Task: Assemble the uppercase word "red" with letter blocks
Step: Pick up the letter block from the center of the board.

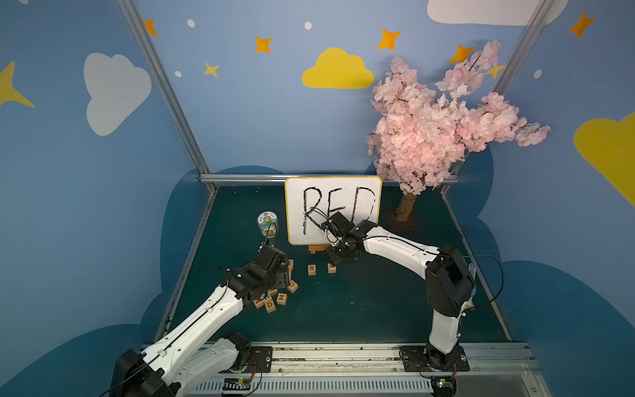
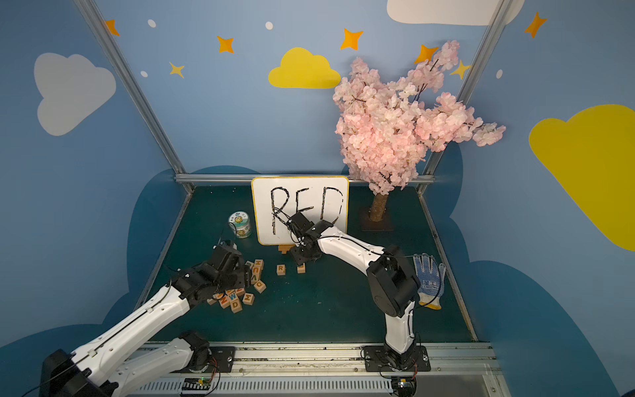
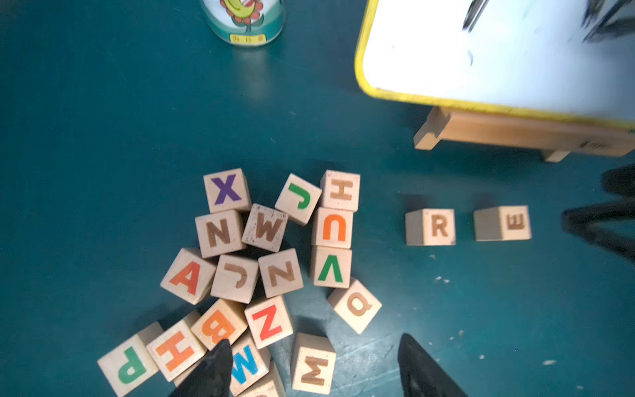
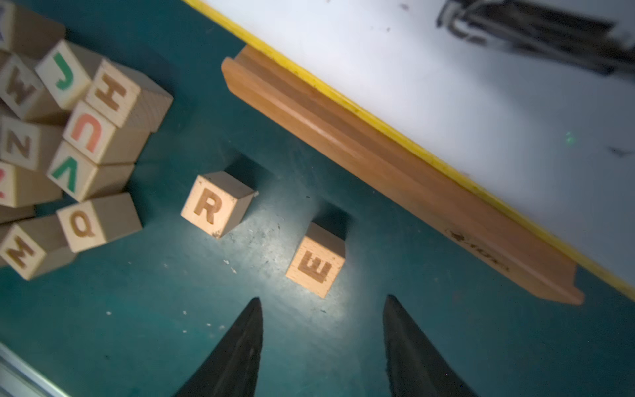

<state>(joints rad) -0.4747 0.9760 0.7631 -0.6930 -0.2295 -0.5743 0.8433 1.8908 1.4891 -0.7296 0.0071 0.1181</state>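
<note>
The letter blocks (image 3: 268, 275) lie in a loose pile on the teal mat, and a D block (image 1: 270, 305) sits at the pile's near edge. The R block (image 3: 431, 227) and the E block (image 3: 503, 222) stand apart to the right of the pile, side by side with a gap. The E is turned sideways relative to the R. My left gripper (image 3: 315, 338) hovers open above the pile's near side, with an M block (image 3: 312, 364) lying loose between its fingers. My right gripper (image 4: 323, 298) is open and empty, its tips just short of the E block (image 4: 316, 263).
A yellow-framed whiteboard (image 1: 333, 209) with handwritten RED stands on a wooden stand (image 4: 378, 165) just behind the R and E blocks. A round jar (image 1: 267, 223) is left of it, a pink blossom tree (image 1: 405, 206) at back right, and a glove (image 2: 429, 278) behind the right arm.
</note>
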